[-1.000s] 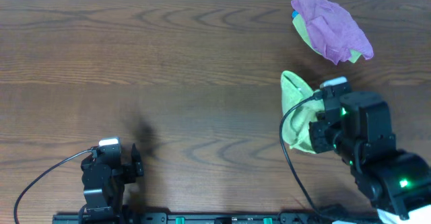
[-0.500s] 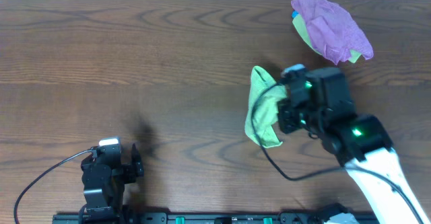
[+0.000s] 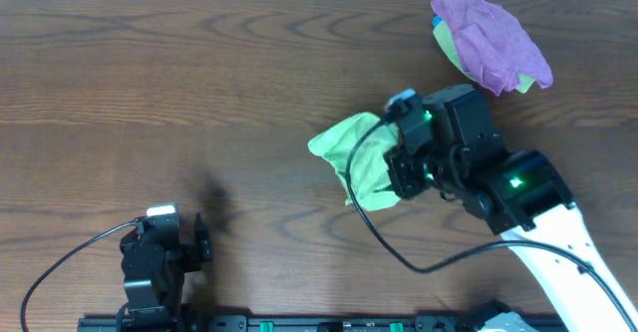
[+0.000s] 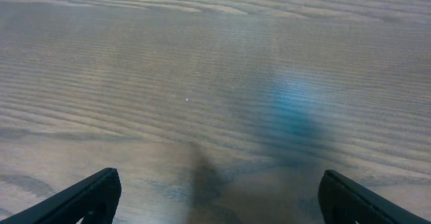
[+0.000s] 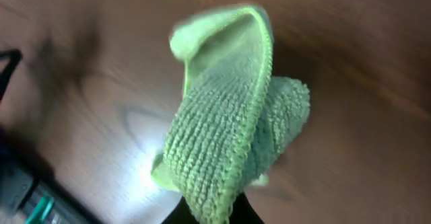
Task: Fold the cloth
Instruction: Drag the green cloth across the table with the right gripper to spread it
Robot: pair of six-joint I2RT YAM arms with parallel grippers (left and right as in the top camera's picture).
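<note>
The lime-green cloth (image 3: 359, 158) hangs crumpled from my right gripper (image 3: 399, 167) above the middle of the table, right of centre. In the right wrist view the cloth (image 5: 229, 136) fills the centre of the frame, bunched and pinched between the fingers (image 5: 214, 214) at the bottom edge. No white tag shows. My left gripper (image 3: 199, 240) rests at the front left, open and empty; its two fingertips (image 4: 215, 197) frame bare wood in the left wrist view.
A purple cloth (image 3: 490, 41) bundled with a yellow-green cloth (image 3: 451, 48) lies at the back right. The table's far edge runs along the top of the overhead view. A black cable (image 3: 374, 222) loops from the right arm.
My right arm has carried the green cloth leftward and slightly back, from the front right toward the table's middle. The left arm has not moved.
</note>
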